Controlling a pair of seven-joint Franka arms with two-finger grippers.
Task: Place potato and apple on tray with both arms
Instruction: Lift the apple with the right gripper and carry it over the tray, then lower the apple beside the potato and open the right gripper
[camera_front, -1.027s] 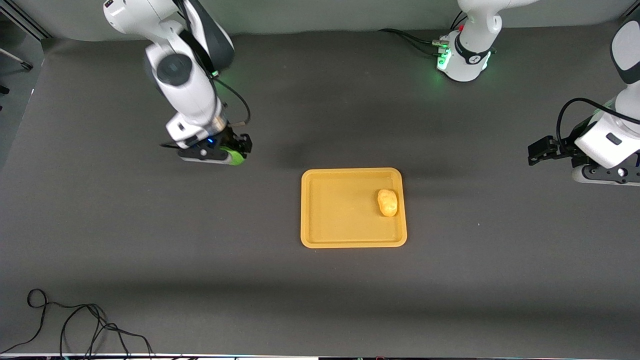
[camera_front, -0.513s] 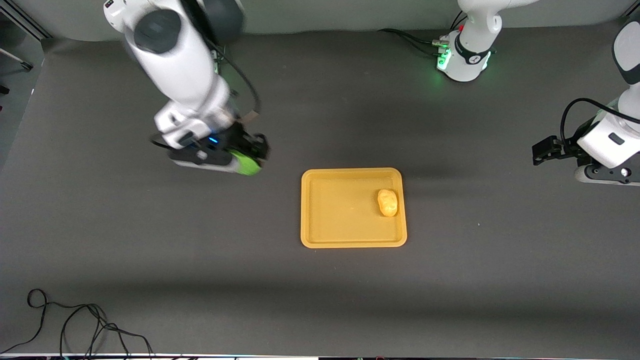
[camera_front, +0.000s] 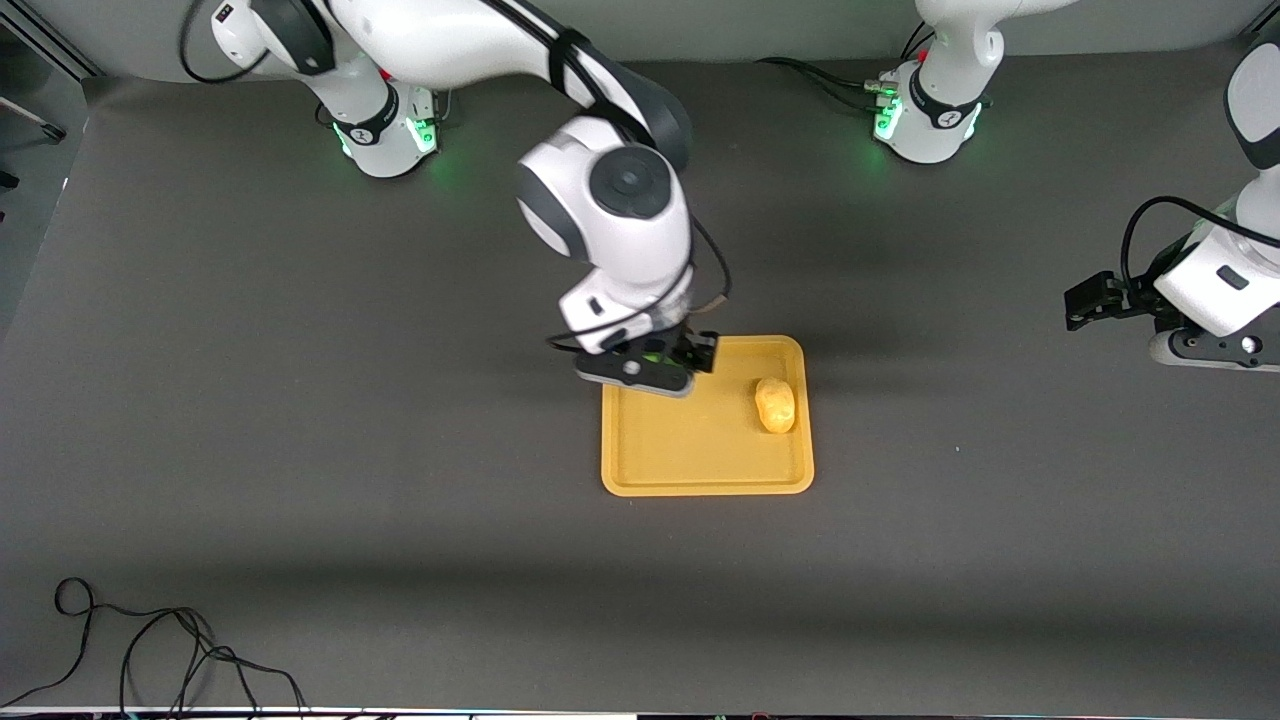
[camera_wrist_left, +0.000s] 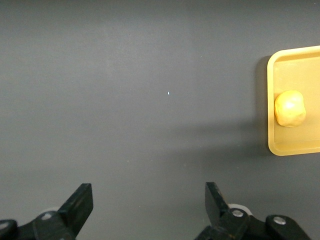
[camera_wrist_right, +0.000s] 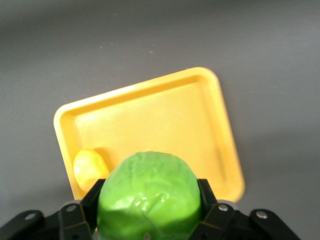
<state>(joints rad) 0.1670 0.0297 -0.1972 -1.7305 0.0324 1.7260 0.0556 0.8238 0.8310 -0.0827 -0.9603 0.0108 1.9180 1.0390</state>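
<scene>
Robotics lab, tabletop manipulation rig. Evidence: two white jointed arms, right arm (camera_front: 610, 200) and left arm (camera_front: 1215, 290), bolted by green-glowing bases (camera_front: 385, 130) to one wide table (camera_front: 300, 450) draped in plain dark grey cloth. Black supply cables (camera_front: 830, 85) plug into the left arm's base; a loose cable coil (camera_front: 150, 650) lies at the table edge nearest the front camera, well apart from the right gripper (camera_front: 655, 360). Props are plastic stand-ins: a yellow-orange tray (camera_front: 700, 470) under that gripper. No household furnishings visible.

In the front view the right claw (camera_front: 668, 362) hides the apple (camera_wrist_right: 149, 197).
</scene>
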